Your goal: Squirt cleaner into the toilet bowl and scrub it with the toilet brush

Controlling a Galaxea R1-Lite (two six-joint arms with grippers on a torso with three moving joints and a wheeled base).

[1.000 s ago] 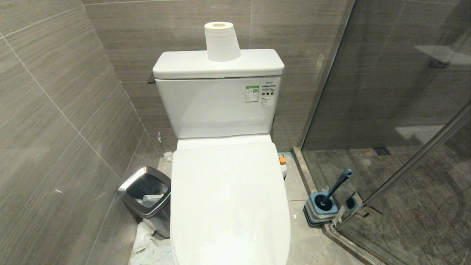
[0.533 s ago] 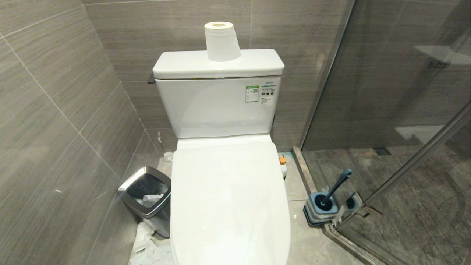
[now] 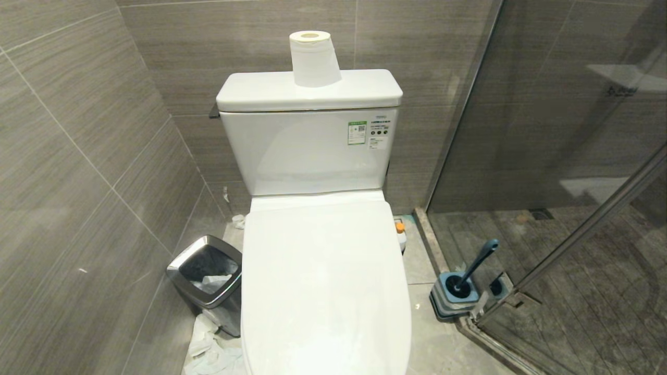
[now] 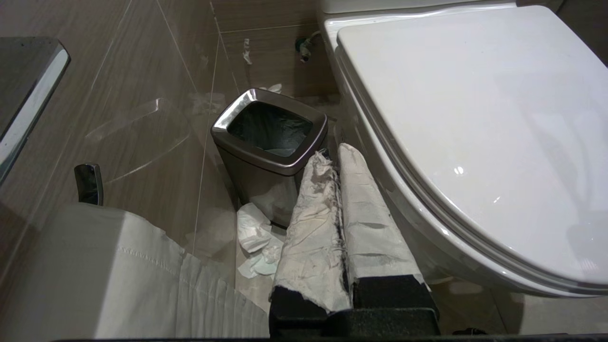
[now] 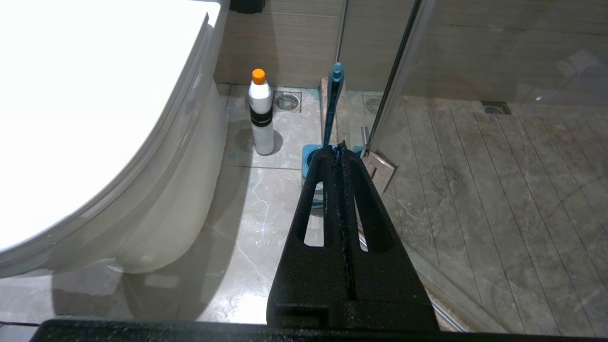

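Note:
The white toilet stands in the middle with its lid down, so the toilet bowl's basin is hidden. The cleaner, a white bottle with an orange cap, stands on the floor to the toilet's right. The toilet brush leans in its square blue holder by the shower door; its teal handle rises behind my right gripper. That gripper is shut and empty, well above the floor. My left gripper, wrapped in pale tape, is shut and empty, pointing towards the gap between the bin and the toilet. Neither arm shows in the head view.
A steel-rimmed bin stands left of the toilet with crumpled paper on the floor by it. A paper roll sits on the cistern. The glass shower door and its hinge close off the right.

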